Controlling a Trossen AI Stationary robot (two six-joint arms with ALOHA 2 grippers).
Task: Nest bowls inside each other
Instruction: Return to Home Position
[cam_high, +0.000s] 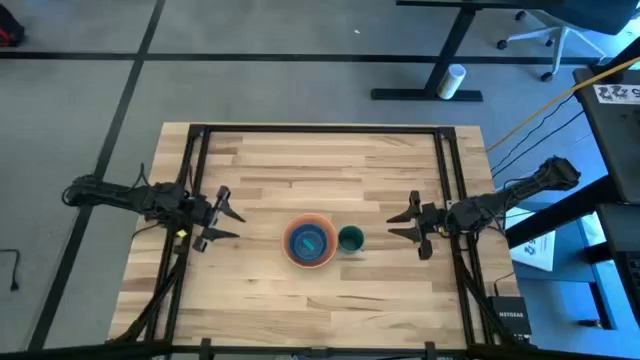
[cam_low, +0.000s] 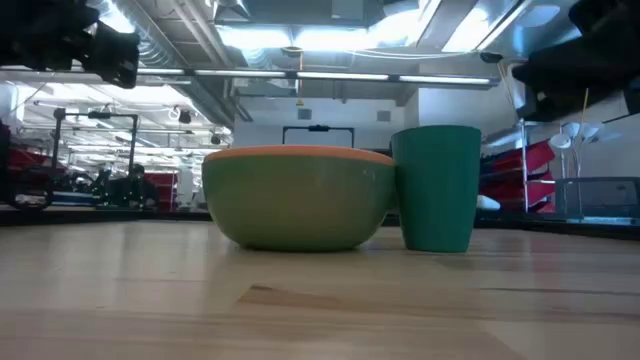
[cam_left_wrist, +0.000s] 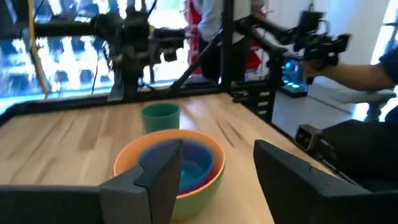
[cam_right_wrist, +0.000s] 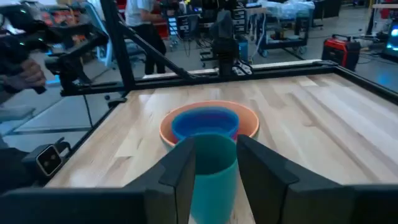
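Resting near the middle of a pale wooden table (cam_high: 300, 160) above grey flooring (cam_high: 80, 100), the nested bowls (cam_high: 310, 241) face mouth-up, axis vertical, a teal cup (cam_high: 350, 239) upright just beside at 3 o'clock, while the left gripper (cam_high: 236, 224) at 9 o'clock and the right gripper (cam_high: 395, 226) at 3 o'clock hang spread and empty.

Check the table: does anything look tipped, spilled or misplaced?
Nothing stands out. The nested stack of round plastic bowls sits level on the wooden table, the teal plastic cup stands upright beside it; left gripper and right gripper are open, clear of both.
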